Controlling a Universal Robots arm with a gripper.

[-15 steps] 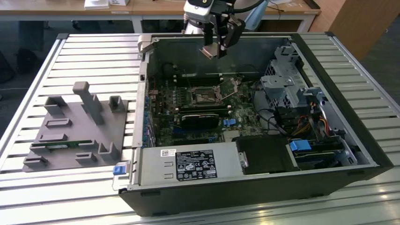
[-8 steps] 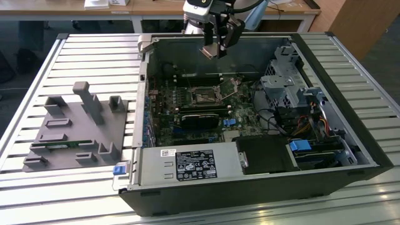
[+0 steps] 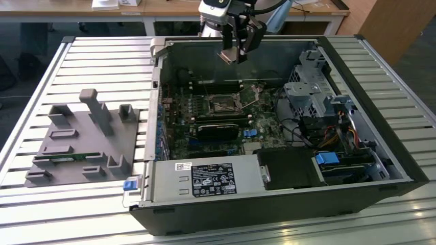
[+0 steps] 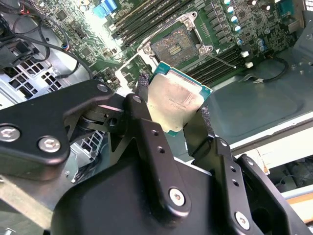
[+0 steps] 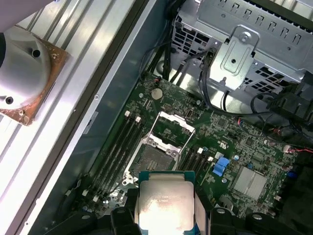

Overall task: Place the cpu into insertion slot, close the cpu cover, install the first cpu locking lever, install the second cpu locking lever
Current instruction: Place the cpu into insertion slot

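Observation:
My gripper (image 3: 236, 53) hangs above the open computer case, shut on the cpu (image 3: 229, 55). In both wrist views the cpu (image 4: 175, 98) is a silver-topped square chip with a green edge, clamped by its sides between the black fingers (image 4: 142, 90). The insertion slot (image 5: 152, 160) is a dark square socket on the green board, below and apart from the cpu (image 5: 165, 205). It is bare inside (image 4: 177, 43). The cpu cover (image 5: 172, 128), a silver frame plate, is swung open off the socket's right side in the exterior view. In the exterior view the slot (image 3: 221, 107) sits mid-board.
Long black memory slots (image 5: 115, 152) run beside the socket. A metal drive cage (image 3: 310, 92) and cables (image 3: 299, 130) fill the exterior view's right of the case. A labelled power box (image 3: 204, 179) sits at the front. A grey parts fixture (image 3: 81, 138) lies outside on the exterior view's left.

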